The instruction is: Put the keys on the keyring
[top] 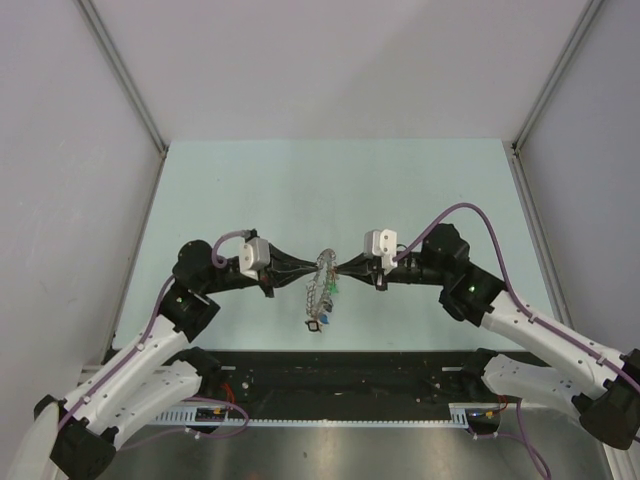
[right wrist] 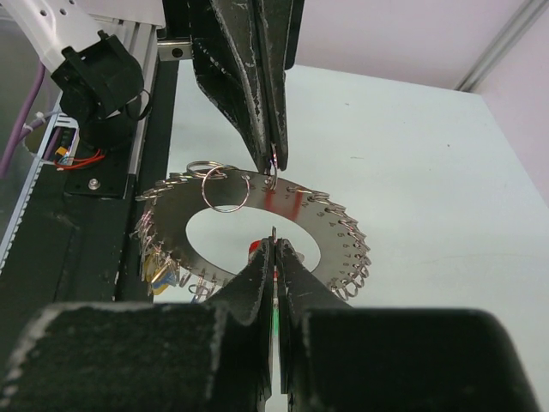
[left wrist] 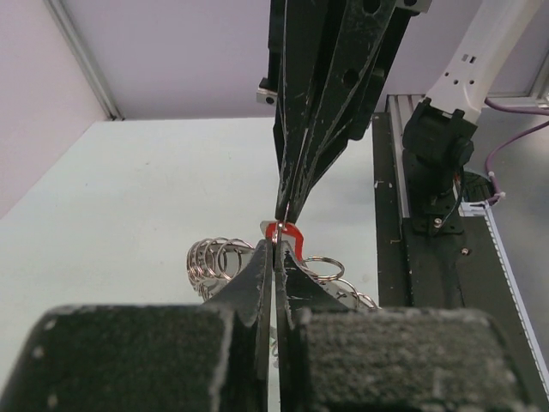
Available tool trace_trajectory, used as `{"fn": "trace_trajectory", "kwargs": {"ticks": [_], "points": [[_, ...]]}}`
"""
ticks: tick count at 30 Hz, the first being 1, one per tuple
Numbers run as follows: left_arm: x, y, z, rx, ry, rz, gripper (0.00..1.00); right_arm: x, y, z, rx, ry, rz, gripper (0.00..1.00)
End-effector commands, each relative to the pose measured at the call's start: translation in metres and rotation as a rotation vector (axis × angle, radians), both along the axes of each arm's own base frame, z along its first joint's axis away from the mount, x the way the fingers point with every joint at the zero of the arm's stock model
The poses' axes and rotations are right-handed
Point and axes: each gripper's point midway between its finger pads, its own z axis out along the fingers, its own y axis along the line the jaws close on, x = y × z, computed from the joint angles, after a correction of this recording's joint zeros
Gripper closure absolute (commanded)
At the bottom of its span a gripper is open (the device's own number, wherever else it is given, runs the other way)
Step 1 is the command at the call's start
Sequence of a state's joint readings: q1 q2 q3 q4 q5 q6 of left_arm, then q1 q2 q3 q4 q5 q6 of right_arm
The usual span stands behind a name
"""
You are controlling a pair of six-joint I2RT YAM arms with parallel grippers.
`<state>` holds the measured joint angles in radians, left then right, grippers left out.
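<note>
Pale green table [top: 330, 190], matte. Grey enclosure walls [top: 330, 60] on three sides, aluminium corner posts [top: 125, 75] running up from the far corners. Black base plate [top: 340, 368] along the near edge, white slotted cable duct [top: 330, 422] just in front of it.

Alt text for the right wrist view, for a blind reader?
A large grey keyring, fringed with small split rings, is held over a pale green table between two shut grippers: the right gripper pinches a small red key, the left gripper the keyring's far rim.

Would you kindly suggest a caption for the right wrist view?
Right gripper grips a red key near the keyring while left gripper holds a small ring at the far rim.
</note>
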<state>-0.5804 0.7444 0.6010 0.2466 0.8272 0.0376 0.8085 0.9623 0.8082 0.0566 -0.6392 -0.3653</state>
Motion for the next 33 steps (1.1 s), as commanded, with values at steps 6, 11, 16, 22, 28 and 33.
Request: {"fn": "trace_trajectory", "kwargs": {"ticks": [6,11,16,22,28,33], "points": [[-0.015,-0.001,0.033,-0.09,-0.072,-0.06,1.0,-0.003,0.005,0.016,0.054,-0.061,-0.013,1.0],[-0.014,-0.001,0.032,-0.088,-0.068,-0.06,1.0,-0.003,0.008,0.021,0.08,-0.077,-0.018,1.0],[-0.012,-0.002,0.03,-0.083,-0.059,-0.06,1.0,-0.007,0.01,0.024,0.102,-0.085,-0.011,1.0],[-0.013,-0.002,0.03,-0.082,-0.055,-0.065,1.0,-0.008,0.01,0.027,0.12,-0.101,-0.014,1.0],[-0.013,-0.002,0.03,-0.08,-0.054,-0.066,1.0,-0.011,0.009,0.033,0.139,-0.114,-0.011,1.0],[-0.014,-0.002,0.03,-0.079,-0.054,-0.066,0.99,-0.014,0.009,0.036,0.148,-0.124,-0.006,1.0]]}}
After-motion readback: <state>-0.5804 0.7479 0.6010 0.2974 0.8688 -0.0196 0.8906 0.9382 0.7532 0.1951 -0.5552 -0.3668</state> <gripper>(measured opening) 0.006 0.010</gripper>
